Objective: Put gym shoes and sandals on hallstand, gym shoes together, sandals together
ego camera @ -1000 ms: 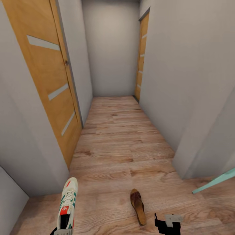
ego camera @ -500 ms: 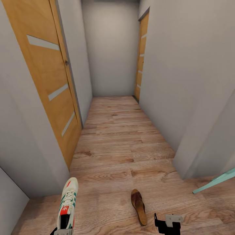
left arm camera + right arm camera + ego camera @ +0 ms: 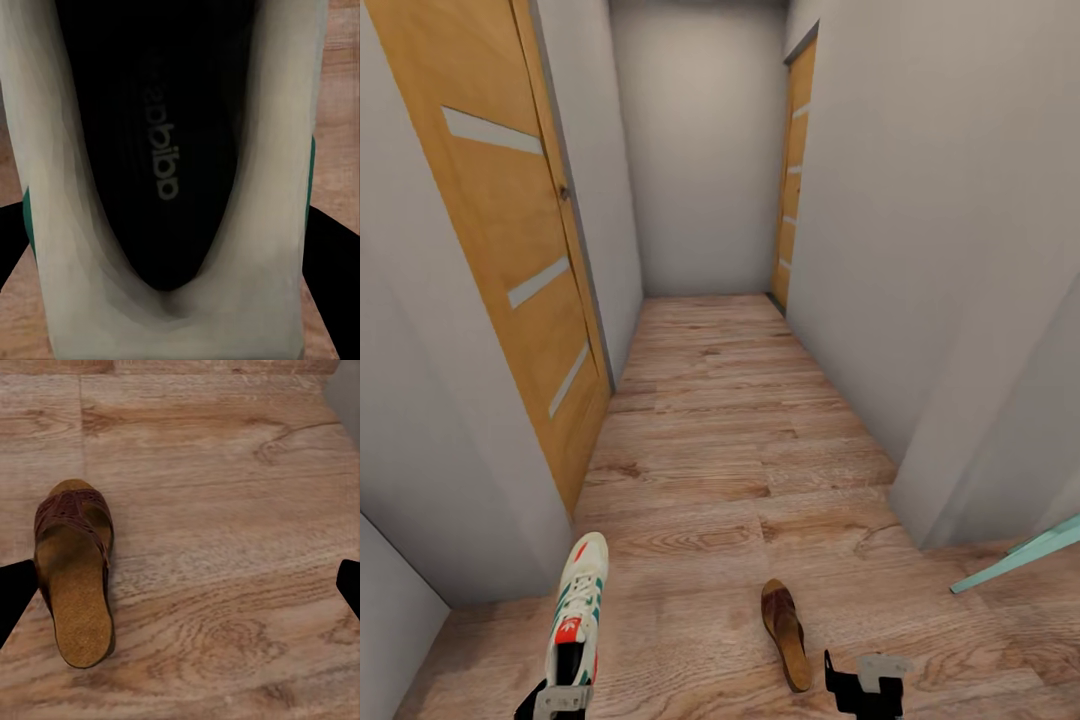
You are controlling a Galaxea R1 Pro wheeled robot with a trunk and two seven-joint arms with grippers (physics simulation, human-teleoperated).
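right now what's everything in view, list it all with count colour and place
sneaker: one, white with green stripes and a red-orange tongue patch, near left, its heel at the left gripper
sandal: one, brown with tan footbed, flat on the floor, near right
floor: one, light-brown wood grain, running down the corridor
doors: two, orange-brown wood with pale stripes, one on each wall
walls: light grey, both sides and far end
teal bar: one, slanted, far right edge
left gripper: black and grey, fingers either side of the sneaker's heel
right gripper: black and grey, open, above bare floor beside the sandal
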